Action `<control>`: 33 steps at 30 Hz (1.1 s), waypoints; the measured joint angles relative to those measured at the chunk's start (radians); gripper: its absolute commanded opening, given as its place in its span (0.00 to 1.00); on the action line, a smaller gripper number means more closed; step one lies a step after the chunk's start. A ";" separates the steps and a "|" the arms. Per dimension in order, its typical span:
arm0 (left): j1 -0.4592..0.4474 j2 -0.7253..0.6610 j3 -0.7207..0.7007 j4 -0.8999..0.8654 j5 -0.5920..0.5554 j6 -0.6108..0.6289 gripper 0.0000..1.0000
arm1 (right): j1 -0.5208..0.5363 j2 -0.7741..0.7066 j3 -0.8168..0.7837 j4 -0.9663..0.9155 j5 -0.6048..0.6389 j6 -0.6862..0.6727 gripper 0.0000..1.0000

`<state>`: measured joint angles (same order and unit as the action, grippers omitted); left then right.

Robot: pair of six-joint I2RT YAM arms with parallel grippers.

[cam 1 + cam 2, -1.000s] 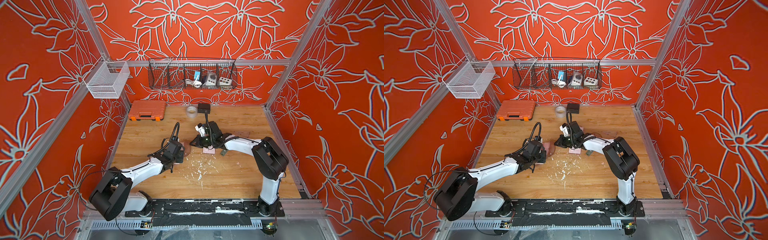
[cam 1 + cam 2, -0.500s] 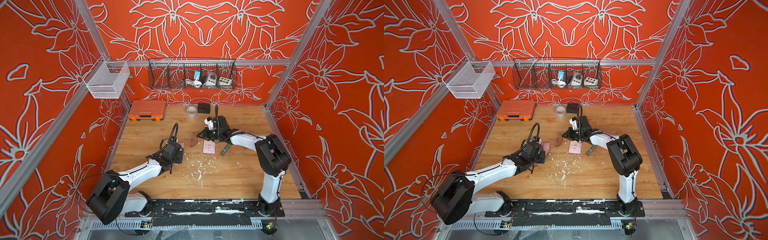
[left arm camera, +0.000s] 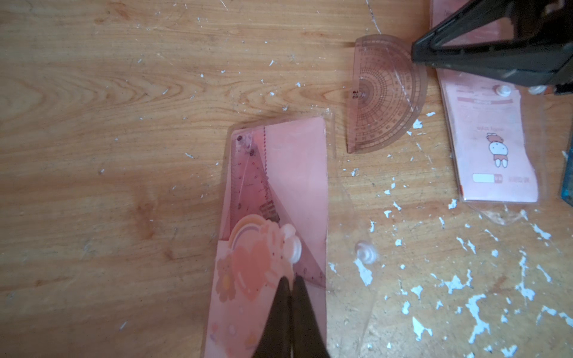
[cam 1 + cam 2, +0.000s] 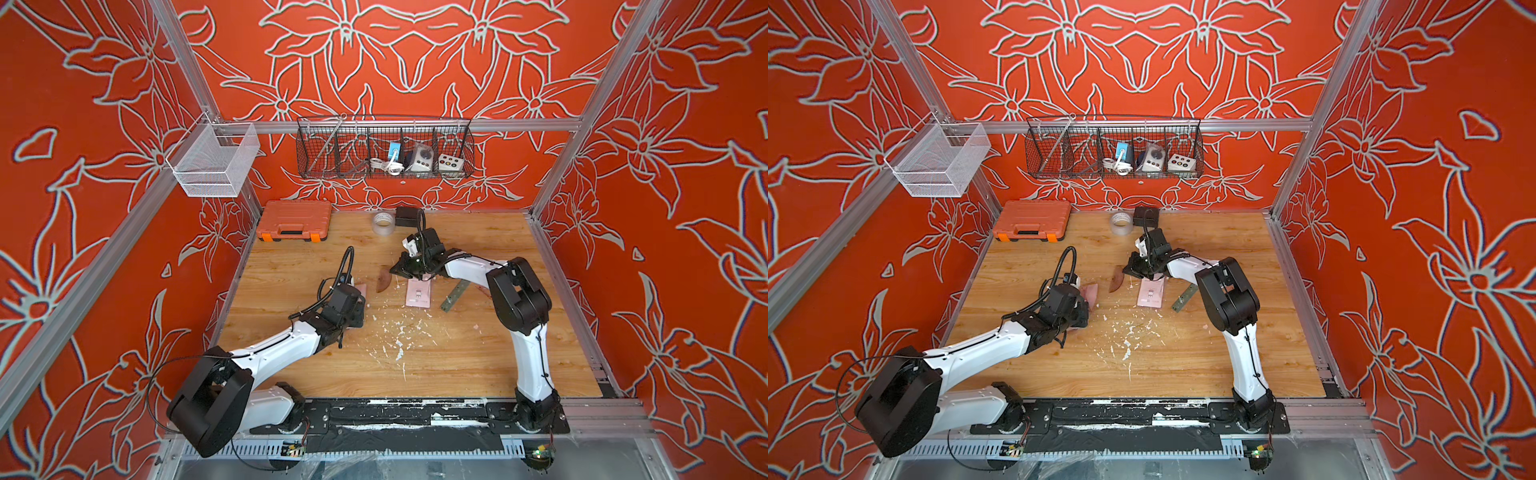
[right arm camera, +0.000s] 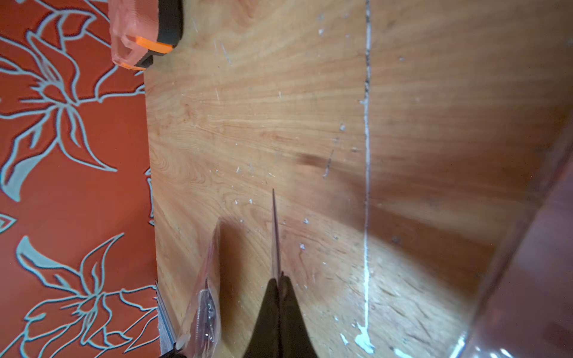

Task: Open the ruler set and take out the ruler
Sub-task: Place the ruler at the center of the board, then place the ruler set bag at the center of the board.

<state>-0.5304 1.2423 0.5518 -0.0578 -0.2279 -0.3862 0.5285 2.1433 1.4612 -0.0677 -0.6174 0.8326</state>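
The pink ruler set pouch (image 3: 279, 192) lies flat with its clear flap (image 3: 366, 254) folded open beside it. Pink see-through set squares (image 3: 248, 173) show inside. My left gripper (image 3: 291, 279) is shut, its tips resting on the pouch, which peeks out from under the wrist in both top views (image 4: 360, 288) (image 4: 1090, 293). My right gripper (image 5: 279, 277) (image 4: 397, 272) is shut on the edge of a thin clear pink protractor (image 5: 274, 232) (image 3: 384, 96) (image 4: 384, 283). No straight ruler of the set can be told apart.
A pink card in a clear sleeve (image 4: 419, 293) (image 3: 490, 148) lies under the right wrist, with a grey-green strip (image 4: 455, 295) next to it. An orange case (image 4: 294, 220), tape roll (image 4: 382, 223) and black box (image 4: 405, 216) line the back. White flecks (image 4: 399, 336) dot the wood.
The right gripper carried the protractor toward the back right, then slightly left. The protractor now lies further from the left gripper. The left arm barely moved.
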 measured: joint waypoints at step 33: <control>0.000 -0.001 -0.030 0.071 0.048 0.017 0.00 | 0.246 -0.255 -0.261 0.202 -0.098 -0.015 0.21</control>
<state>-0.5304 1.2415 0.5217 0.0128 -0.1799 -0.3695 0.7746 1.8881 1.2007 0.1341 -0.7151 0.8177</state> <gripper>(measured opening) 0.047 0.215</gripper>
